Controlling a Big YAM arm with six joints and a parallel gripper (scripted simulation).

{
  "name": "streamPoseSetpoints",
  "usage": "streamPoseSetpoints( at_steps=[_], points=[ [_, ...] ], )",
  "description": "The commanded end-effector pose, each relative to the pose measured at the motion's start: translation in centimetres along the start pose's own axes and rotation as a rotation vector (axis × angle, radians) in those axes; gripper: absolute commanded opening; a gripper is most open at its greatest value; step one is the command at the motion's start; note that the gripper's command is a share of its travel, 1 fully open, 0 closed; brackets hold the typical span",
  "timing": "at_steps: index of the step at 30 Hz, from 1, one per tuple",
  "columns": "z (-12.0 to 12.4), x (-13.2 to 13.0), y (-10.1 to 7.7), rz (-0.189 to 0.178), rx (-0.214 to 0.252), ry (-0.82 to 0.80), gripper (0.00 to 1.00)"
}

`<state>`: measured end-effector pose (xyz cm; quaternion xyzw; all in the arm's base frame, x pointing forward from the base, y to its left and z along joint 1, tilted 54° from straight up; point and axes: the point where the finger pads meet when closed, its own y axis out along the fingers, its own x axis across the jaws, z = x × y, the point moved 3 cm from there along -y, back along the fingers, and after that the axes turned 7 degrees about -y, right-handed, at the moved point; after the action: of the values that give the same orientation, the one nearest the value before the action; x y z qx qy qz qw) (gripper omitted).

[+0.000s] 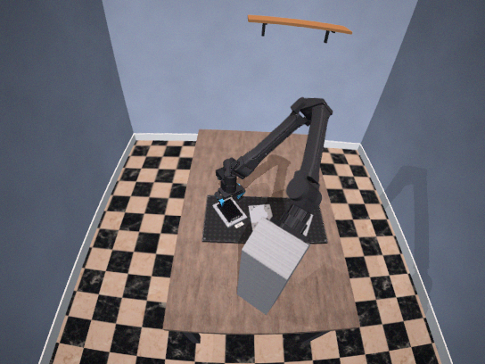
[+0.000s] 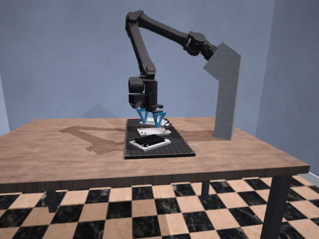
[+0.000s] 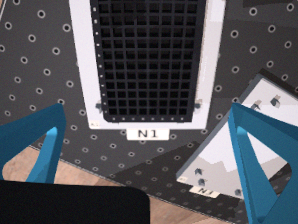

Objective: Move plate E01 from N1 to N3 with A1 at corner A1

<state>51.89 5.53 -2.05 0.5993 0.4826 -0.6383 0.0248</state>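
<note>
The black 96-well plate E01 (image 3: 147,46) sits flat on the white nest N1 (image 3: 87,63), with the N1 label (image 3: 148,133) on the deck in front of it. It also shows in the top view (image 1: 232,211) and in the exterior view (image 2: 149,140). My gripper (image 3: 147,112) is open and empty. It hangs a little above the plate's label-side short end, its blue fingers (image 2: 151,117) spread wide and pointing down. An empty white nest (image 3: 256,139) lies to the right, the middle one of three (image 2: 153,132). A light plate (image 2: 152,120) sits on the far nest, partly hidden behind the fingers.
The nests stand on a black perforated deck (image 2: 156,143) on a wooden table. A tall grey block (image 1: 272,263) stands by the deck's front right. The arm's base (image 1: 300,210) is mounted on the upper part of the block. An orange shelf (image 1: 300,24) hangs on the back wall.
</note>
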Motion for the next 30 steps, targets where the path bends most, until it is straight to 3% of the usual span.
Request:
streamPoseSetpoints(
  at_steps=[1,19,21,30],
  points=[
    [-1.5,-0.2,-1.4,0.009,-0.040,-0.003,1.00],
    [-1.5,-0.2,-1.4,0.009,-0.040,-0.003,1.00],
    [-0.3,-0.2,0.6,0.006,-0.007,0.000,1.00],
    [-0.2,-0.2,2.2,0.005,-0.005,0.001,1.00]
  ],
)
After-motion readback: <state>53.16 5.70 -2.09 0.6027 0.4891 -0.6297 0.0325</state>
